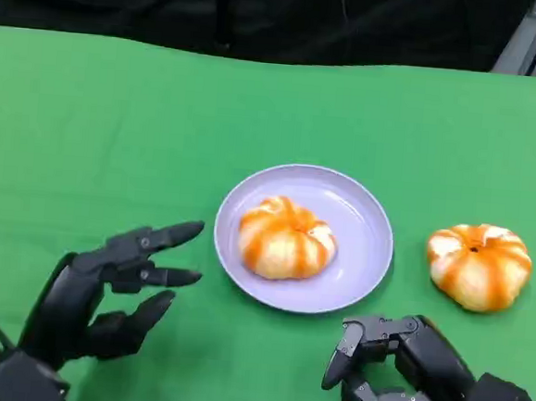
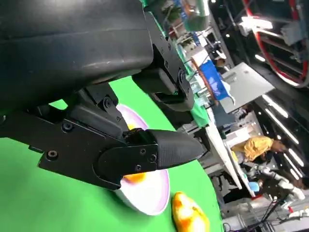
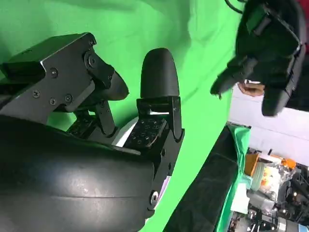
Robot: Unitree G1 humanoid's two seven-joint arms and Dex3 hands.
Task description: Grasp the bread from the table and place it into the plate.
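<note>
**One bun plated, one bun waiting: both robot hands free**

Starting at the left of the head view, the left robot hand (image 1: 103, 294) hovers over the green surface (image 1: 88, 131) with its fingers spread and pointing toward the plate, holding nothing. It sits just beside the plate's near-left rim, not touching it.

Moving to the middle: the lilac plate (image 1: 364, 222) lies flat, and a round bread (image 1: 285, 238) with orange stripes sits inside it, a little left of centre. That one looks done.

Further right, a second bread (image 1: 479, 265) rests on the bare surface, near the plate but clear of its rim. This is the piece left to fetch, I'd say.

And at the lower right, the right robot hand (image 1: 394, 368) is low over the surface, fingers bent and apart, with nothing between them. It sits below the gap between plate and loose bread, closer to that bread than the left hand is.

Now, handling. The bread looks light, soft and puffy, with a glazed, perhaps slightly slick crust. A hard squeeze would likely dent it. The best hold, to my eye, is across its widest part, fingers on opposite sides low on the dome, with gentle pressure. The central dimple on top offers no real purchase.
</note>
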